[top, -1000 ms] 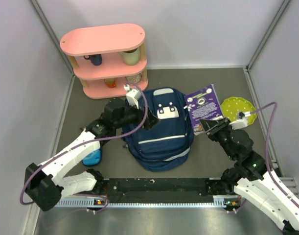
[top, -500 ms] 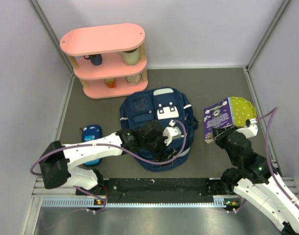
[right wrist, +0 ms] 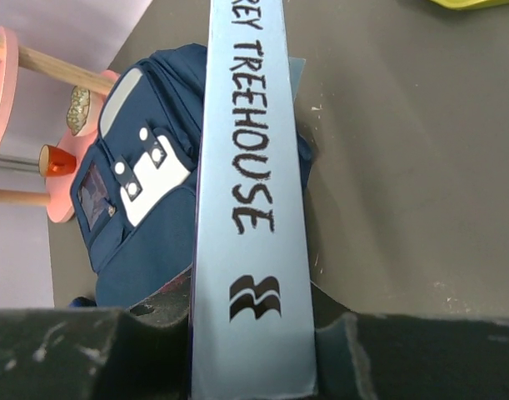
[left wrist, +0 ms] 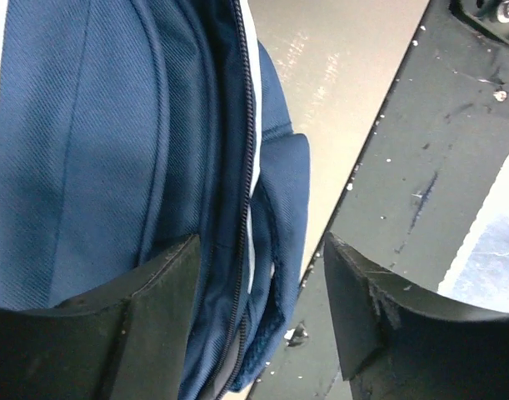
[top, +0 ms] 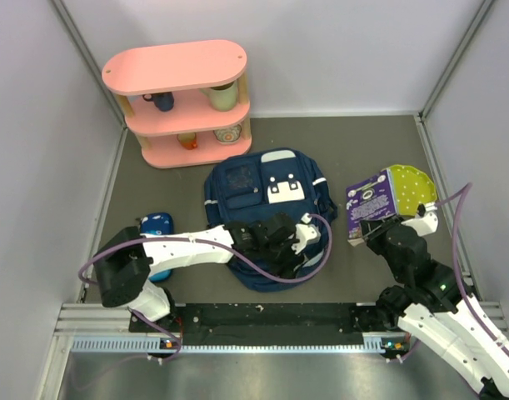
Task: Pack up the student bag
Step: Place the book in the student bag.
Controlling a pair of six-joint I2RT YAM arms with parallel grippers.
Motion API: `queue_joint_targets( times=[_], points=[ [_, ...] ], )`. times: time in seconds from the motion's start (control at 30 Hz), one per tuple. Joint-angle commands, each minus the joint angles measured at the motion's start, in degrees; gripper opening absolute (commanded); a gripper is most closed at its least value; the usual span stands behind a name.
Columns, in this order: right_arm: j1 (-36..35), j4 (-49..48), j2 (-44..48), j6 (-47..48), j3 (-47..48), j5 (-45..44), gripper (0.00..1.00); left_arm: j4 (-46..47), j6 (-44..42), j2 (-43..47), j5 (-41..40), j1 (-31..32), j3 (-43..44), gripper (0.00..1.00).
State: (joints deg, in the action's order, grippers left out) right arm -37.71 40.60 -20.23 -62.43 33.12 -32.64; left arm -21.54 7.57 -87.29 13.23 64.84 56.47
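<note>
**Left jaws:** apart. One finger [left wrist: 154,283] sits on each side of the zipped near edge of the large navy blue fabric backpack [top: 262,187]. Whether the pads press the fabric cannot be told.

**Right jaws:** clamped on a purple-covered book [right wrist: 246,167], at the lower end of its pale blue spine. The spine reads "TREEHOUSE" in part. The book is held on edge, well to the right of the backpack. In the overhead view it overlaps the left side of a yellow-green dotted plate [top: 414,185].

**Backpack:** lies on the dark grey worktop [top: 362,142], about mid-way between the side walls. Its white patches and front pockets face up. Its top end points toward a pink three-tier shelf [top: 175,68], and its near end is close to the black rail [top: 271,317] that carries the arm bases. The left arm [top: 187,247] reaches across that near end.

**Count:**
- Arms: two
- Backpack: one
- Book: one
- Plate: one
- Shelf: one, carrying four small items, two on each of its lower tiers
- Bright blue pencil case [top: 157,223]: one, on the worktop beside the left arm and apart from the backpack
</note>
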Motion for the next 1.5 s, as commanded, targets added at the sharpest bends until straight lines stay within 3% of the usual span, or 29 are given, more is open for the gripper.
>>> queue_joint_targets(
  times=[0.0,0.07,0.1,0.13,0.2,0.5,0.7,0.93,1.03,1.17,1.3,1.47],
  points=[
    [-0.3,-2.7,1.0,-0.3,2.9,0.4,0.0,1.1,0.2,-1.1,-3.6,0.3,3.7,0.51],
    [-0.3,-2.3,1.1,-0.4,2.9,0.6,0.0,0.9,0.2,-1.4,-4.4,0.4,4.3,0.4],
    [-0.3,-2.1,1.2,-0.3,2.9,0.7,0.0,1.0,0.4,-1.3,-5.0,0.3,4.5,0.31],
    [-0.3,-2.0,1.5,-0.4,2.9,0.7,0.0,1.0,0.7,-1.2,-5.9,0.4,4.7,0.13],
    [-0.3,-1.4,2.0,-0.2,3.0,0.6,0.0,1.0,0.9,-0.7,-7.0,0.3,5.3,0.0],
    [-0.3,5.3,8.1,-0.8,4.0,0.3,0.0,-2.1,3.7,3.8,-25.4,-0.9,12.0,0.0],
    [-0.3,13.3,11.7,-2.7,5.7,-2.3,0.0,-2.8,4.8,6.7,-35.5,-5.8,19.5,0.0],
    [-0.3,14.3,13.5,-3.2,6.7,7.6,0.0,-2.9,4.3,6.3,-36.7,-10.6,29.8,0.0],
    [-0.3,9.2,13.6,-3.0,5.4,17.6,0.0,-2.4,4.1,5.7,-34.6,-10.8,32.0,0.0],
    [-0.4,-4.6,13.6,-5.2,0.0,31.1,0.0,-2.0,4.9,5.5,-32.1,-10.8,32.1,0.0],
    [-0.3,-17.4,11.9,-8.0,-4.5,36.7,0.0,-1.6,6.0,6.1,-32.0,-10.8,31.1,0.0],
    [-0.3,-26.2,5.0,-12.7,-8.9,42.5,0.0,-0.7,7.5,7.5,-32.0,-10.7,30.6,0.0]
  ],
)
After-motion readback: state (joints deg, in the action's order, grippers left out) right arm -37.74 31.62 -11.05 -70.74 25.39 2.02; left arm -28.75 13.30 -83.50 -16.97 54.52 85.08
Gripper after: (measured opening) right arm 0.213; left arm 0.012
